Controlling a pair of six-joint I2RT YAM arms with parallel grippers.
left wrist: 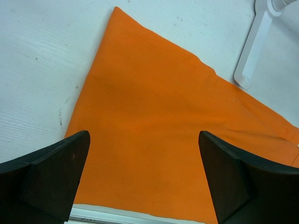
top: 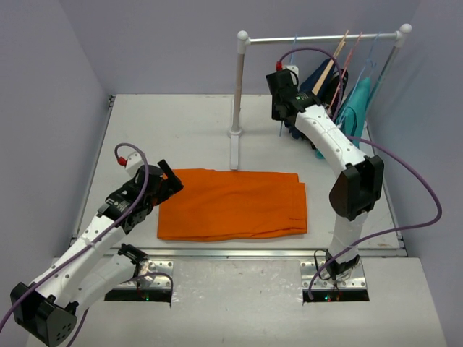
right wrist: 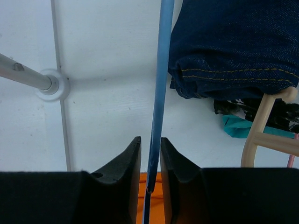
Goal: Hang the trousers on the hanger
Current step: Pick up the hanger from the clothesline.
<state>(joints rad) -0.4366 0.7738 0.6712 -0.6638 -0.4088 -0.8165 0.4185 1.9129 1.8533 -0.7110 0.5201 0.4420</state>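
The orange trousers [top: 231, 204] lie folded flat on the table in front of the rack. My left gripper [top: 172, 181] hovers over their left end. In the left wrist view it [left wrist: 144, 135] is wide open, with only the trousers [left wrist: 154, 116] below. My right gripper [top: 283, 114] is up beside the rack. In the right wrist view its jaws [right wrist: 150, 142] stand narrowly apart around the pale blue hanger [right wrist: 159, 84]. The hanger runs straight down between them, against the right finger, with a thin gap on the left.
A white clothes rack with a rail [top: 318, 37] and post [top: 236, 101] stands at the back. On it hang a navy garment [right wrist: 233, 42] on a wooden hanger [right wrist: 261, 121], a teal garment [top: 356, 108] and a pink wire hanger [top: 347, 65].
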